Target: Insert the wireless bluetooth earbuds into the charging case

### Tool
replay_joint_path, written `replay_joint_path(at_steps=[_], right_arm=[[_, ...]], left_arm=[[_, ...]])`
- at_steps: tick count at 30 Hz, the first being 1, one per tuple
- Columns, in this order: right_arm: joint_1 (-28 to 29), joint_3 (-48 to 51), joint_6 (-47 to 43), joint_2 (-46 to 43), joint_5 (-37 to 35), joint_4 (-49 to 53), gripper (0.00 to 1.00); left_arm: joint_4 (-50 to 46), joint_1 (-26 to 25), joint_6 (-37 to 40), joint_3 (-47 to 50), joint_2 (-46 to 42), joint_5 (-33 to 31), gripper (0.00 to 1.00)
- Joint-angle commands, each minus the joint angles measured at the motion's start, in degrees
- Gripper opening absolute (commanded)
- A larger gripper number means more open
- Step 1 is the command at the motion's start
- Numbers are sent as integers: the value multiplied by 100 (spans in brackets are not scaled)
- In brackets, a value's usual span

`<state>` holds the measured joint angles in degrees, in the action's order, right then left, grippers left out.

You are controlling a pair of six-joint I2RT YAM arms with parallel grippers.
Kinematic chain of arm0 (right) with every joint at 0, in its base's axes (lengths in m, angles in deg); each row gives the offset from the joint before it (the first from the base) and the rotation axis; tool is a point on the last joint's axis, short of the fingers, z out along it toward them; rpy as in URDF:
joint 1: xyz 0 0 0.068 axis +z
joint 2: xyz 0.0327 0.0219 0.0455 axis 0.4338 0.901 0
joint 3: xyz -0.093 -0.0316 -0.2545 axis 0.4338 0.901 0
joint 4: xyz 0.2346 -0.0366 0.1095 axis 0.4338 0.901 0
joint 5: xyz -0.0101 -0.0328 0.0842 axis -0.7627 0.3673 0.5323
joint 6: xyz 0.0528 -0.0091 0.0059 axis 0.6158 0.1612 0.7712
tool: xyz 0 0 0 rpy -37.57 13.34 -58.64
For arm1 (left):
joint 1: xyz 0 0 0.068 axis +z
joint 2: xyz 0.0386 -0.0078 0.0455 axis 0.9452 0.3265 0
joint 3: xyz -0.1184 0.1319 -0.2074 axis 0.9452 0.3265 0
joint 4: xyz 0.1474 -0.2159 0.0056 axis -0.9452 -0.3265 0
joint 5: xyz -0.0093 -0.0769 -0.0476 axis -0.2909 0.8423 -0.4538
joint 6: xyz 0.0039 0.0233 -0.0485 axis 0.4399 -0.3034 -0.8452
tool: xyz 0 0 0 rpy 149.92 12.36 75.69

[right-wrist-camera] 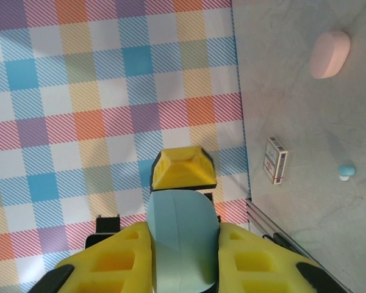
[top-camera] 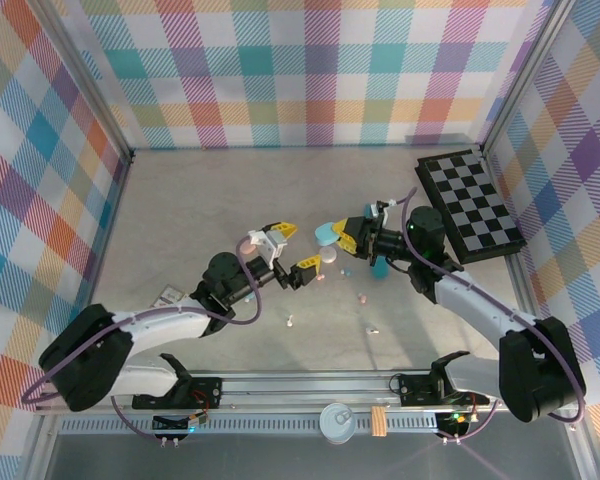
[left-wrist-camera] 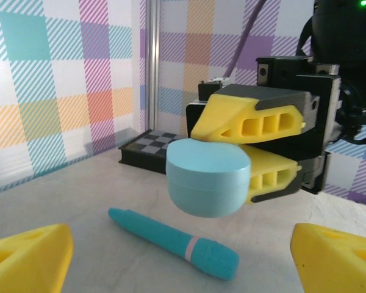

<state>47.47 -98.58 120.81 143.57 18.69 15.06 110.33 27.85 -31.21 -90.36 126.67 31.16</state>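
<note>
My right gripper is shut on a closed light blue charging case, held sideways above the table. From above, that case sticks out of the right gripper near the table's middle. My left gripper stands open just left of it, one finger on either side and apart from it. In the left wrist view the case hangs ahead of the open left gripper. Tiny earbuds lie loose on the table: a pink one, a white one and a blue one.
A teal stick lies on the table under the right gripper's wrist. A pale pink oval case lies closed on the table. A black checkerboard sits at the back right, a small card box at the left, a can by the front rail.
</note>
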Motion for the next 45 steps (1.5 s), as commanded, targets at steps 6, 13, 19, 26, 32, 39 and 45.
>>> replay_joint_path(at_steps=[6,13,19,26,32,39,45], right_arm=[[-11,-141,147,-156,31,-351,16],[6,-164,242,-88,20,-488,16],[55,-185,292,-67,-12,-777,16],[74,-179,297,-85,1,-774,16],[82,-198,328,-73,-5,-813,16],[78,-249,367,-85,21,-750,16],[82,-249,371,-90,50,-665,15]], left_arm=[[1534,-90,-171,-458,757,354,81],[1700,-265,-169,-712,1117,430,79],[1709,-371,-204,-834,1249,223,68],[1709,-411,-274,-933,1345,207,58],[1710,-415,-254,-951,1395,241,56],[1717,-418,-226,-968,1456,280,54],[1716,-419,-210,-977,1455,303,46]])
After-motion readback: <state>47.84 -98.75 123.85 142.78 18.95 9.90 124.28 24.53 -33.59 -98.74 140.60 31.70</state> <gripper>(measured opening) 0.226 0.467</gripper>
